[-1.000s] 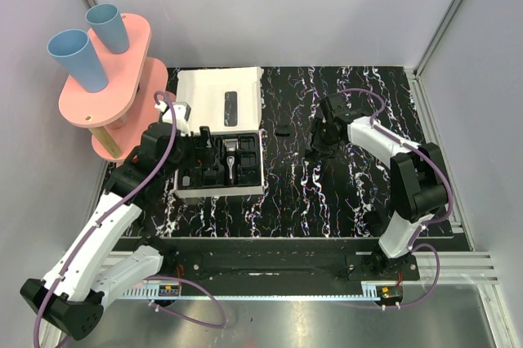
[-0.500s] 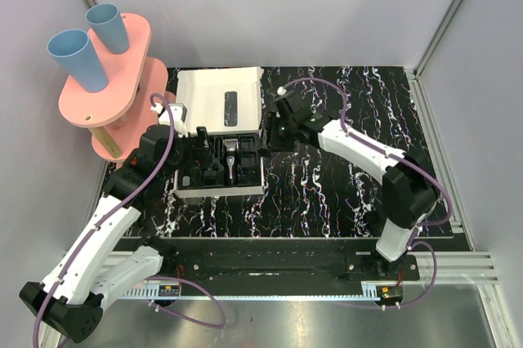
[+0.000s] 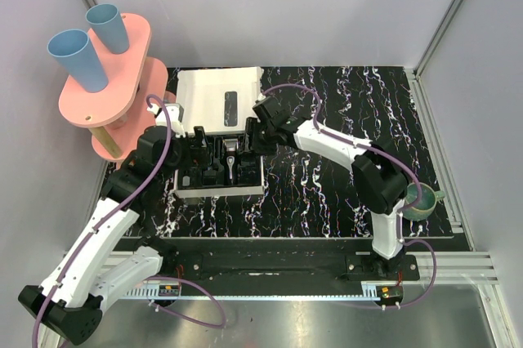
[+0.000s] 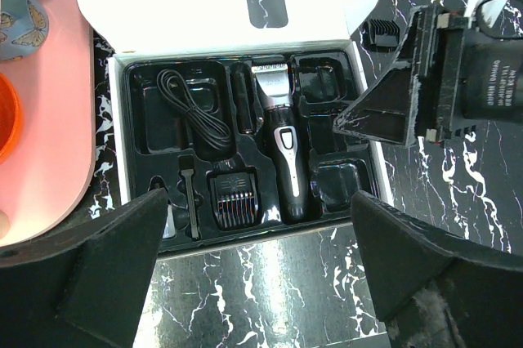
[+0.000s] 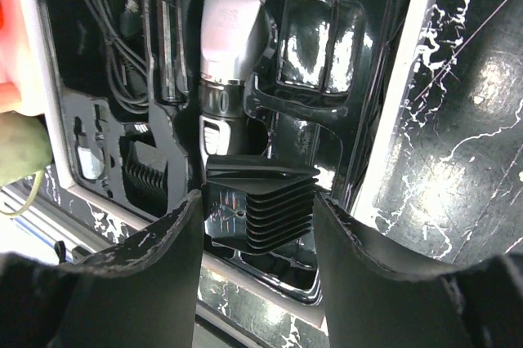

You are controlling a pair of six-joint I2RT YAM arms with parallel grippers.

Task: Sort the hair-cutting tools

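Note:
The white box (image 3: 221, 192) with a black moulded tray lies open on the mat. In the left wrist view the tray holds the slim black clipper (image 4: 282, 152) with a grey head, a coiled cable (image 4: 192, 111), a comb attachment (image 4: 235, 199) and a small brush (image 4: 189, 205). My right gripper (image 3: 252, 140) hangs over the tray's right side, shut on a black comb attachment (image 5: 257, 201). Below it lie the clipper (image 5: 229, 29) and the tray. My left gripper (image 4: 261, 283) is open and empty above the box's left side. Another comb attachment (image 4: 380, 32) lies on the mat beside the box's far right corner.
A pink two-tier stand (image 3: 106, 78) with two blue cups (image 3: 78, 58) is at the far left, close to the left arm. A dark teal mug (image 3: 419, 201) sits at the mat's right edge. The box lid (image 3: 219, 99) lies flat behind the tray.
My right gripper has swung left from the middle of the mat to over the tray's right side. The teal mug has come into view. The left arm has barely moved.

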